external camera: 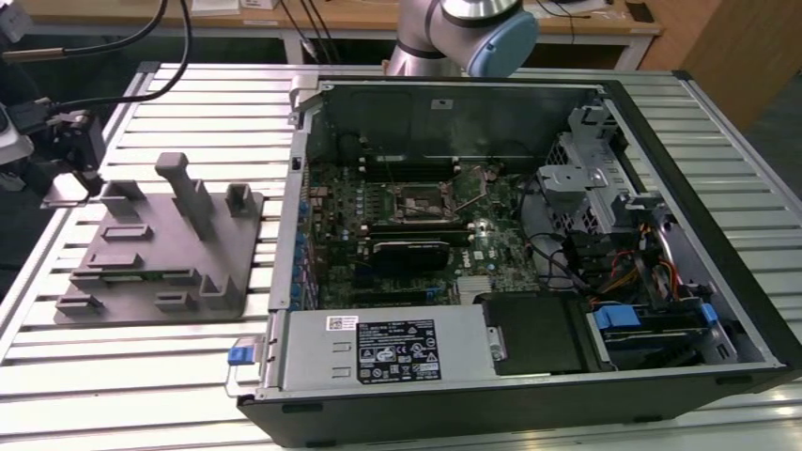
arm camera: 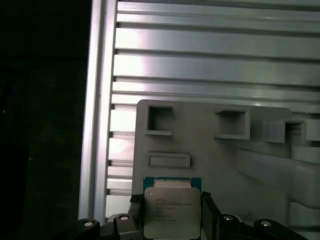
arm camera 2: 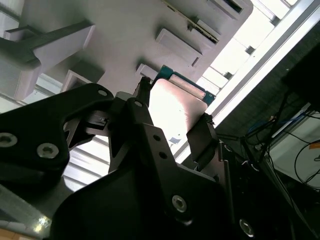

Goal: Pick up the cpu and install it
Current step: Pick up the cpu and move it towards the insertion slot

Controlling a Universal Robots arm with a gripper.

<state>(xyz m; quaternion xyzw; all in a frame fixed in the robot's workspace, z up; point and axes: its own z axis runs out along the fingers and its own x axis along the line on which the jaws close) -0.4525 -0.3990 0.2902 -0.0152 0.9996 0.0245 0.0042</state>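
The cpu point(arm camera: 171, 212), a small square chip with a silvery metal top and a green edge, sits between my gripper's point(arm camera: 171, 220) two black fingers point(arm camera: 135, 210), which press on its opposite sides. In the second wrist view the cpu point(arm camera 2: 175, 107) shows as a pale plate held in the gripper point(arm camera 2: 172, 120). In the exterior view the gripper point(external camera: 69, 183) hangs at the far corner of the grey fixture point(external camera: 163, 244), on the exterior view's left, with the cpu point(external camera: 63, 196) flat beneath it. The empty socket point(external camera: 426, 200) lies on the motherboard inside the open computer case point(external camera: 501, 113).
The grey fixture has upright posts point(external camera: 188, 193) and several recesses point(arm camera: 160, 120). The slatted metal table point(external camera: 113, 366) ends close to the gripper at its edge point(arm camera: 95, 100). Inside the case are a drive cage point(external camera: 589, 178), cables point(external camera: 626, 272) and a power supply point(external camera: 389, 352).
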